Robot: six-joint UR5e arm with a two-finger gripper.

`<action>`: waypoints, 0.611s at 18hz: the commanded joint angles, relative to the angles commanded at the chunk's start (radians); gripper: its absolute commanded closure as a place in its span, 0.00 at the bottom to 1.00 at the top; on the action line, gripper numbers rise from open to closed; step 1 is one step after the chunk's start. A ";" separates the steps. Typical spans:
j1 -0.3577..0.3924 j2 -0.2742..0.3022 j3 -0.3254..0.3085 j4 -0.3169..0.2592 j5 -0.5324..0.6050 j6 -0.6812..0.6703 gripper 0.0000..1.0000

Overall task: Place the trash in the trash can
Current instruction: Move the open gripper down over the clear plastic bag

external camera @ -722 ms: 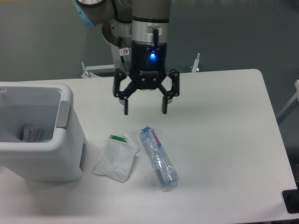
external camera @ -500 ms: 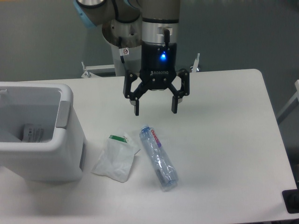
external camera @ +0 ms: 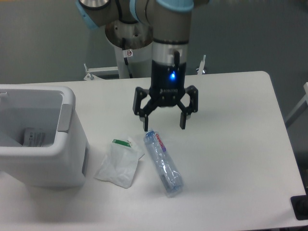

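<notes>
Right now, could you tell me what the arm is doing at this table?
The robot arm is clearing trash into the white bin on the left side of the table. Its hand is open and empty, hanging above the capped end of the clear plastic bottle, which lies on its side. A small plastic pouch with a green strip lies beside the bottle, between it and the bin. Neither item has been picked up yet.

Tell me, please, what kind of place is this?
Probably a robotics lab or test cell, not a home: an industrial arm with a gripper works over a plain white table, with staged trash, a bottle and pouch, beside a white bin.
</notes>
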 joint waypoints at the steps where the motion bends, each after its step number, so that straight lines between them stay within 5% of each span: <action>1: -0.005 -0.020 -0.002 0.002 -0.002 0.003 0.00; 11: -0.063 -0.123 -0.046 0.006 0.003 0.052 0.00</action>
